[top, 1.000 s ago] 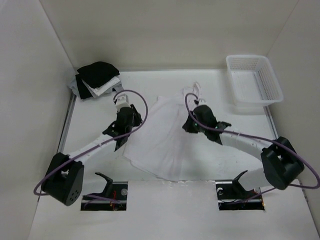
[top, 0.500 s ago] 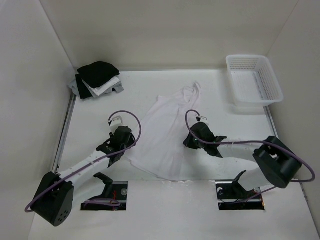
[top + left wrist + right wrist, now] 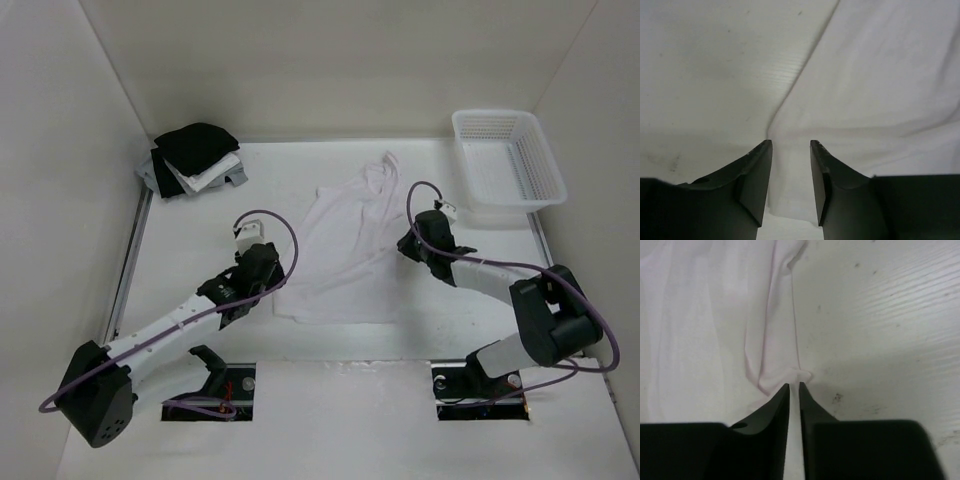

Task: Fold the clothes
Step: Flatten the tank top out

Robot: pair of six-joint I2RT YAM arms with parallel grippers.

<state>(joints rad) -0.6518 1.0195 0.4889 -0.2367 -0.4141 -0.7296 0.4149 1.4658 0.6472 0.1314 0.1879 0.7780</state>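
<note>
On the table white top lies spread. Left gripper jaws apart over its hem corner, right gripper jaws a slit apart at its edge. A shallow pinch may slip, bunching fabric.

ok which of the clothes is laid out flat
The white top, spread open in the middle with its straps toward the far side. The other clothes are heaped in a black, white and grey pile in the far left corner.
</note>
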